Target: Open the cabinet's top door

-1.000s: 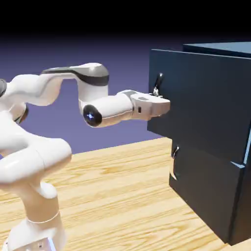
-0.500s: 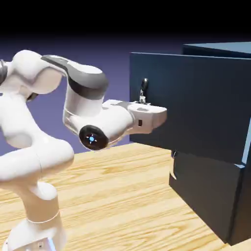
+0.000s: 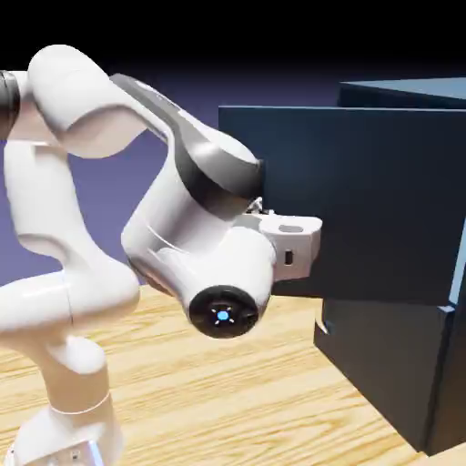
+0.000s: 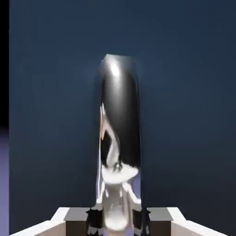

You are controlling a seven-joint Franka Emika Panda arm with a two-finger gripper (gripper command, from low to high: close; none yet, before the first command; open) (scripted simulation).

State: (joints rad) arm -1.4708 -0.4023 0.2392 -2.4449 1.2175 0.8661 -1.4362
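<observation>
**Q:** where's the door relative to your fingers right now?

**Me:** dead ahead. My gripper [image 4: 118, 220] is pinching the handle [image 4: 120, 120] of the top door [image 3: 364, 200], one finger on each side of the bar. In the hand view the silver bar runs straight up from between my tips, so its long axis lines up with my view's vertical and the navy panel sits flat just behind it

**Q:** and the door itself?

**Me:** in the exterior view it stands out from the cabinet [image 3: 400, 364] body toward my arm, well forward of the lower panel [image 3: 378, 359], so I'd call it partly open. My hand [image 3: 289, 246] is at its near edge

**Q:** so which way do you pull?

**Me:** my guess, back toward my base, away from the cabinet front, keeping the bar squeezed
</observation>
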